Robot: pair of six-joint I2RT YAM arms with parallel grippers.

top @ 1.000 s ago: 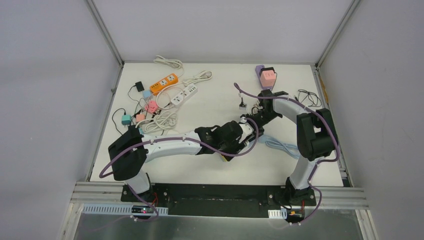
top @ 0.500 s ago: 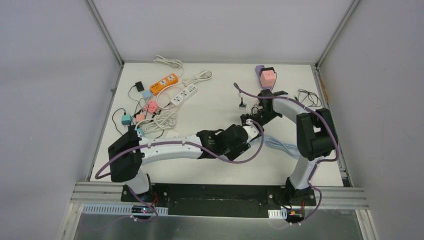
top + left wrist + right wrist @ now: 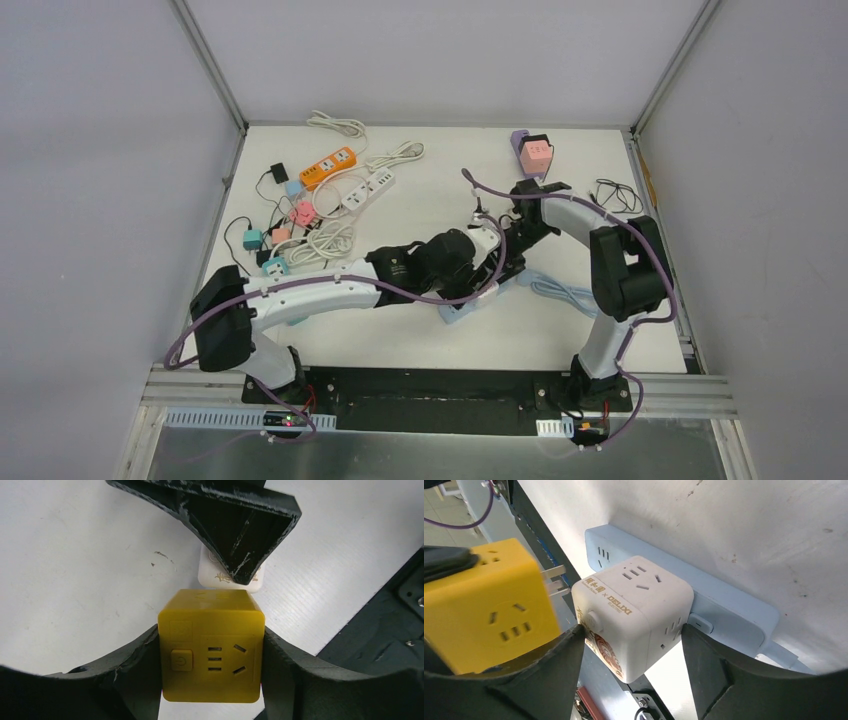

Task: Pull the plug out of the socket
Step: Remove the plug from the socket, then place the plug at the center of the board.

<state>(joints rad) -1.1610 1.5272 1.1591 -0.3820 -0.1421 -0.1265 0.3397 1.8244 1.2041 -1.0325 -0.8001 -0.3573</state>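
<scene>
On the left of the table (image 3: 430, 190) a tangle of cords lies around an orange power strip (image 3: 328, 167) and a white power strip (image 3: 368, 190), well apart from the work. The left arm (image 3: 320, 290) reaches from there across to the middle, and the left gripper (image 3: 210, 639) is clamped on the yellow cube plug (image 3: 211, 652), one finger pressed flat against each side of it, its button face turned to the wrist camera. Just right of it, in the right wrist view, the plug's metal prongs (image 3: 555, 580) stick out bare toward the white cube socket (image 3: 631, 610), with a gap showing between the two cubes; whether the prong tips still touch the socket cannot be told. The white cube socket sits on the blue power strip (image 3: 724, 605) and lies between the fingers of the right gripper (image 3: 633, 630), one close at each side; whether they press it or only flank it cannot be told. The right arm (image 3: 620, 270) bends in from the right edge. Compared with a second ago, the left arm's wrist has moved away from the near edge, its elbow has swung further left, and the end of the blue power strip now shows below the wrist, while the right arm sits where it was
</scene>
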